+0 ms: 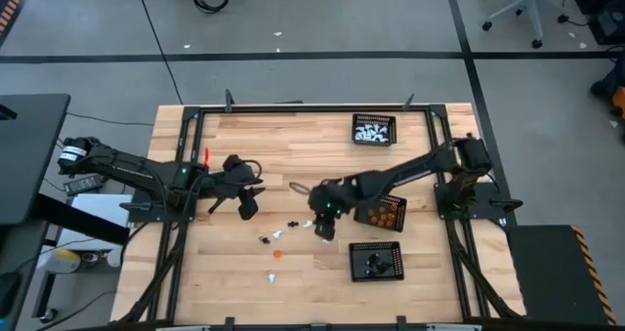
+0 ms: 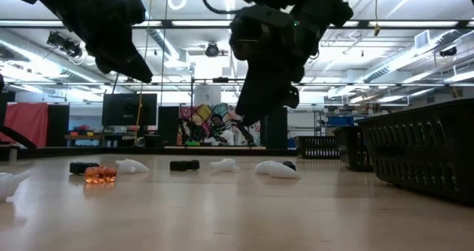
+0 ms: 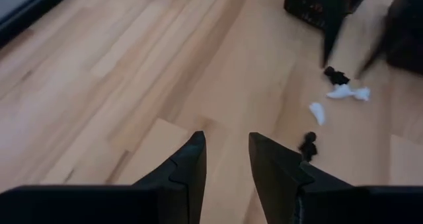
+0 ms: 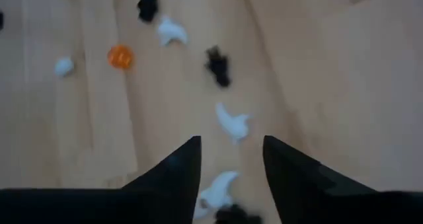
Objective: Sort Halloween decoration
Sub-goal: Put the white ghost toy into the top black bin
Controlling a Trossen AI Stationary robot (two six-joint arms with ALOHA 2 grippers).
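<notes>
Small Halloween decoration figures lie loose on the wooden table: white ones (image 4: 232, 123), black ones (image 4: 218, 65) and an orange one (image 4: 120, 56). In the high view they are scattered around the table's middle (image 1: 278, 237). My right gripper (image 1: 324, 228) hangs open above the right end of this scatter, with a white figure (image 4: 221, 187) and a black one (image 4: 231, 214) showing on the table between its fingers. My left gripper (image 3: 227, 164) is open and holds nothing, raised over bare wood left of the figures.
Three black mesh trays stand on the right: one with white figures at the far side (image 1: 375, 128), one with orange figures (image 1: 388, 214) under the right arm, and one with black figures near the front (image 1: 377, 261). Bare wood lies at the left and front.
</notes>
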